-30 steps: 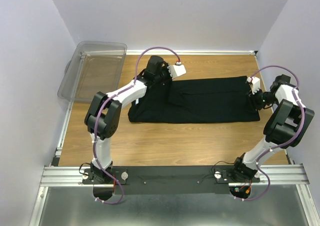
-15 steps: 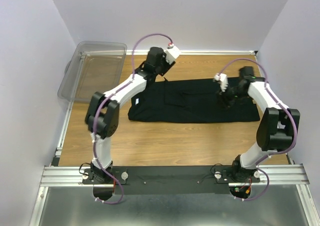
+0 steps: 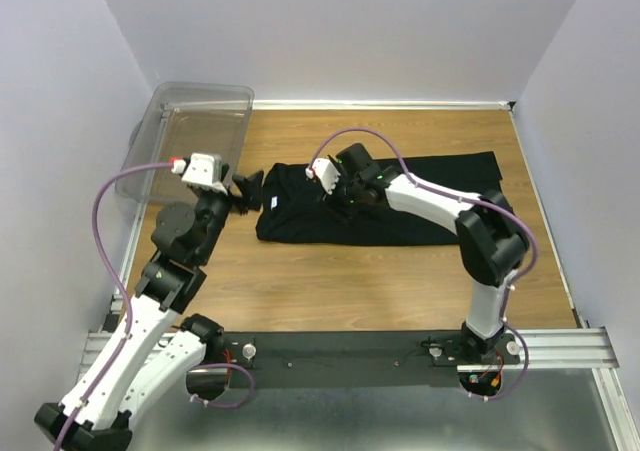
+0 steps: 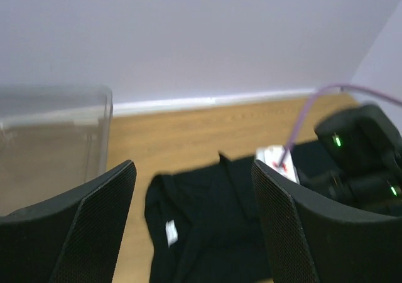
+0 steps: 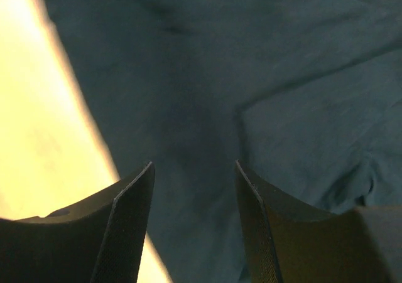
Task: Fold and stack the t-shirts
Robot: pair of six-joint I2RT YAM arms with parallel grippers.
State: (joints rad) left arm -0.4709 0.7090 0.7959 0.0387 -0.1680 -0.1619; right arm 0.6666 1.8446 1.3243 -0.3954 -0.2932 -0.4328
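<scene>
The right gripper (image 5: pixel 195 192) hangs parted and empty over the black t-shirt (image 5: pixel 251 76). The left gripper (image 4: pixel 195 226) — spread wide, holding nothing — sits at the shirt's nine o'clock. The left wrist view catches the white tag (image 4: pixel 170 232); the right wrist view shows fabric and a strip of table. From the top, the clear plastic bin (image 3: pixel 190 136) lies at ten o'clock.

Seen from above, the right arm covers the middle of the t-shirt (image 3: pixel 290 221) and hides the tips of the right gripper (image 5: pixel 193 170), while the left wrist view is blurred, so the white tag (image 4: pixel 171 233) is unreadable and the clear bin (image 4: pixel 63 104) runs off its left edge.
</scene>
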